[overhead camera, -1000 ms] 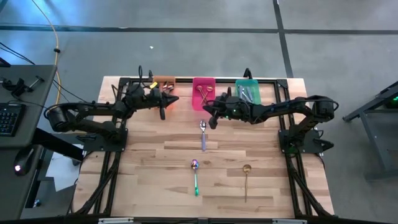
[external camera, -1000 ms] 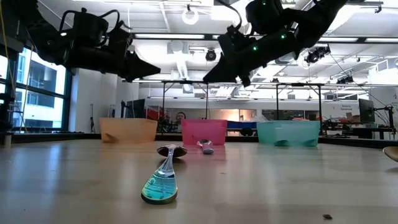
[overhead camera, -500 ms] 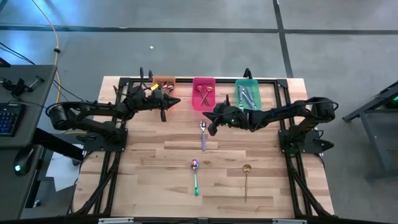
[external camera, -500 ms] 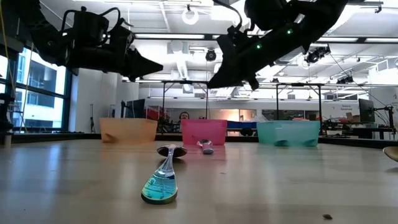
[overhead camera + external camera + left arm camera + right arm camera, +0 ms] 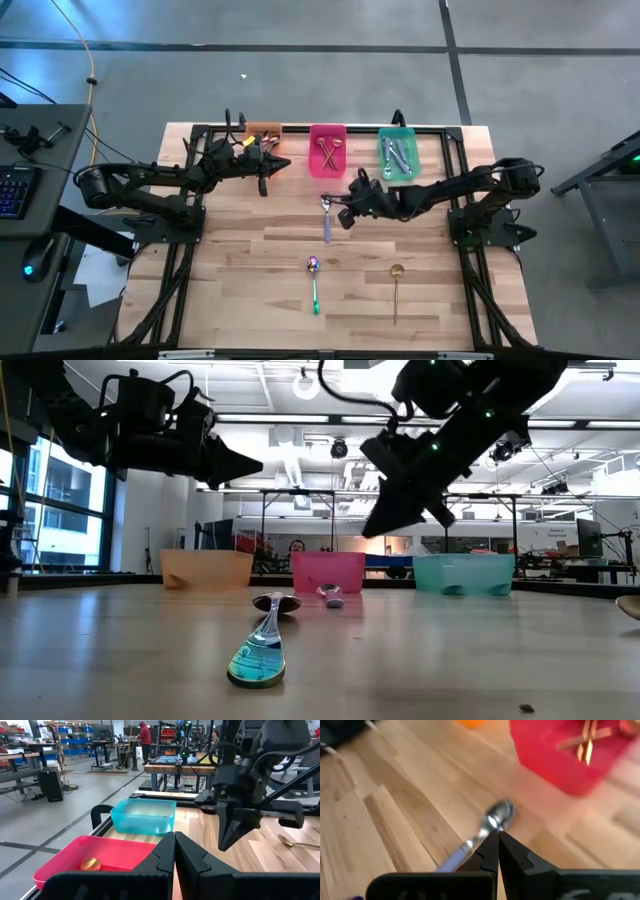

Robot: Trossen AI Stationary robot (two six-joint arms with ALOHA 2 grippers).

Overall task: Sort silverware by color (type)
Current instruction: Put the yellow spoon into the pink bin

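Right end effector point(image 5: 347, 212), fingers pinched shut w/ nothing held, hangs just beside the purple-handled spoon point(image 5: 326, 216) lying mid-table point(image 5: 250, 260) below the pink bin point(image 5: 327, 152), prob. lining up a pick, while left end effector point(image 5: 271, 164), also closed empty, waits near the orange bin point(image 5: 262, 130).

Both arms are matte black, jointed and blocky. The right gripper point(image 5: 405, 520) tapers to pointed dark fingers; small green lights glow along that arm's wrist.
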